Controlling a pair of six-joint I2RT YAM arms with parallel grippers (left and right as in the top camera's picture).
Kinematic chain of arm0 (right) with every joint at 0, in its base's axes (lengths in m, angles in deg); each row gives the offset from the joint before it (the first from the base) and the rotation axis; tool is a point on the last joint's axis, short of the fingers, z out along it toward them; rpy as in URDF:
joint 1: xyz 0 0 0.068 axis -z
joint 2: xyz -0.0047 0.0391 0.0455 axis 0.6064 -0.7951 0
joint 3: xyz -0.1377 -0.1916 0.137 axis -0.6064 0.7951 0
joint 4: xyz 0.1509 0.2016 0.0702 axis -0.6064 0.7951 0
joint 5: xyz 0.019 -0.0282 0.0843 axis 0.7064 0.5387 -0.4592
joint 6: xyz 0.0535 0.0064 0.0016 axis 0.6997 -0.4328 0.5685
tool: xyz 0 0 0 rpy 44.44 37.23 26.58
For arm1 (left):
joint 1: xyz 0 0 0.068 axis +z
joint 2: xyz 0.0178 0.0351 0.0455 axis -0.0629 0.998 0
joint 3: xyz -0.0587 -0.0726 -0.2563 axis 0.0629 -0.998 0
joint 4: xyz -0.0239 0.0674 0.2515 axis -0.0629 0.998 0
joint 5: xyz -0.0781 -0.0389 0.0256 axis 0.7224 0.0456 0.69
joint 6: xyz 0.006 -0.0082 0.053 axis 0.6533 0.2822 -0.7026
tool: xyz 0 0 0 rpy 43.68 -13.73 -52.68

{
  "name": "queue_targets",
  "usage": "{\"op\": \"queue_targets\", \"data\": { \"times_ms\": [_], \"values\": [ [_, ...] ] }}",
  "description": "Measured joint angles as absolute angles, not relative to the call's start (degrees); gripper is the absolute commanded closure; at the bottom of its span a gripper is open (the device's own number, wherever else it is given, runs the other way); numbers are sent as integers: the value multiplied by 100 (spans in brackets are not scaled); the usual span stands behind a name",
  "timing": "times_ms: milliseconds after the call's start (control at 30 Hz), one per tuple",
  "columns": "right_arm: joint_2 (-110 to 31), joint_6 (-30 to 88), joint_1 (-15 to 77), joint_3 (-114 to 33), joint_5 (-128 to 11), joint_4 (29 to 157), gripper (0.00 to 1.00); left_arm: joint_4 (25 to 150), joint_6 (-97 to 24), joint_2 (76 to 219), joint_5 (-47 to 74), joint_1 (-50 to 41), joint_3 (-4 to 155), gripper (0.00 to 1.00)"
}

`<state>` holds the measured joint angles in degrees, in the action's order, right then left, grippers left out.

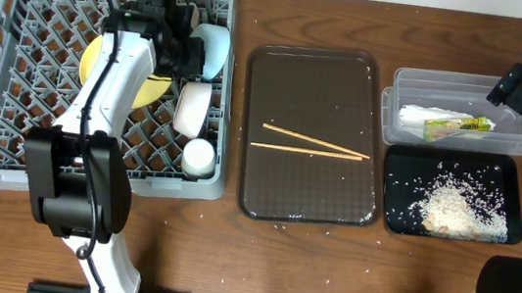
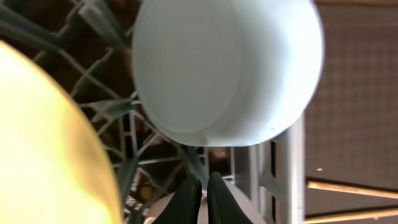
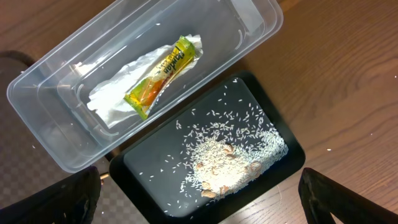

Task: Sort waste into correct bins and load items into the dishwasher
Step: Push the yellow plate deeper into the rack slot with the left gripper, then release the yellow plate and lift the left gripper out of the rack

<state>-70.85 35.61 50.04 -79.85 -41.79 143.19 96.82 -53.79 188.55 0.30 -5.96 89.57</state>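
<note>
Overhead shows the chopsticks (image 1: 310, 144) on the brown serving tray (image 1: 317, 84), about midway between its near and far edges, not yet in the dish rack (image 1: 11, 88). My left gripper (image 2: 200, 186) is over the rack's far right corner, just beside the light blue bowl (image 2: 224, 68), its fingers pinched together on nothing. My right gripper (image 1: 516, 89) hangs spread wide and empty over the clear tub (image 1: 416, 85). Both sticks run across the tray from its rack-side edge towards its bin-side edge, splayed at the rack side and meeting at the bin side. I judge the best pick is where they meet, jaws set across their length, so that one pinch takes both. I cannot tell which end is tapered.
</note>
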Motion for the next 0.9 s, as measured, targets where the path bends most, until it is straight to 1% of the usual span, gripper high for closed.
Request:
{"op": "queue_targets", "data": {
  "times_ms": [433, 900],
  "values": [
    [-7087, 3561, 5004, -7985, -4181, 14319, 1, 9896, -5379, 18855, -1043, -596, 8957, 92],
    [-7087, 3561, 5004, -7985, -4181, 14319, 1, 9900, -5379, 18921, -1469, -554, 8957, 92]
  ]
}}
